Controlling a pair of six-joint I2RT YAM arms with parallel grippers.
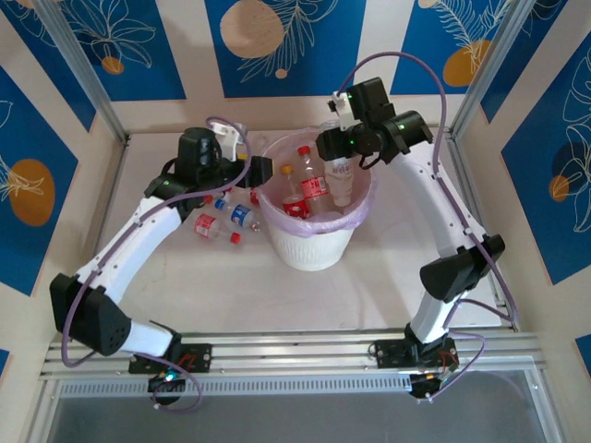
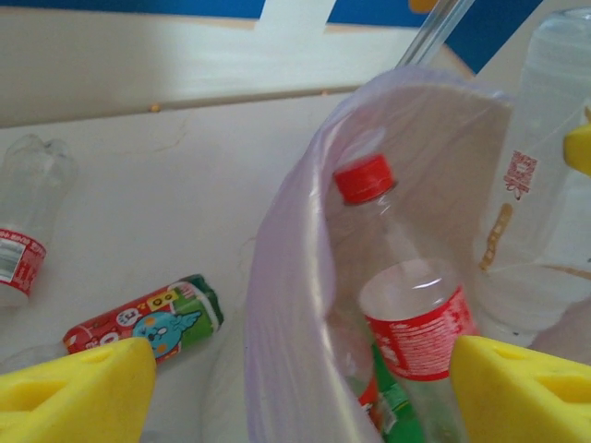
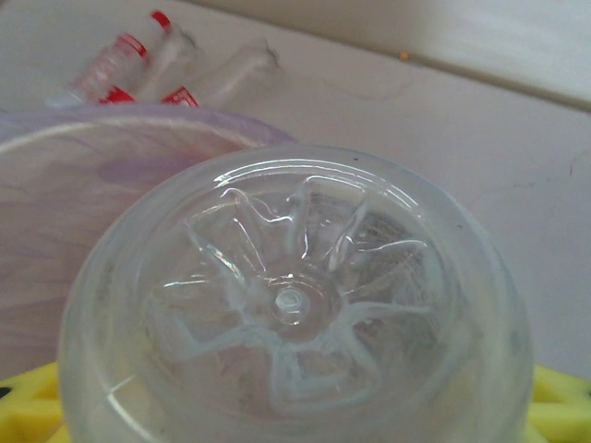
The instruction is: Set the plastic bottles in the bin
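Your left arm [image 1: 138, 231] bends in from near left; left gripper [image 1: 261, 170] sits at the bin's [image 1: 309, 247] left rim, fingers spread wide. Loose plastic bottles [image 1: 220, 224] lie left of the bin, more inside. Farther back, right gripper [image 1: 340, 157] clamps a clear bottle [image 1: 342, 183] neck-down over the bin's far side

Top external: high behind arm bases, facing down over table [image 1: 388, 268]. Left wrist: close, past yellow fingers [image 2: 83, 388] into bin [image 2: 277, 277]. Right wrist: closer, bottle [image 3: 291, 300] base between fingers. All share bin.
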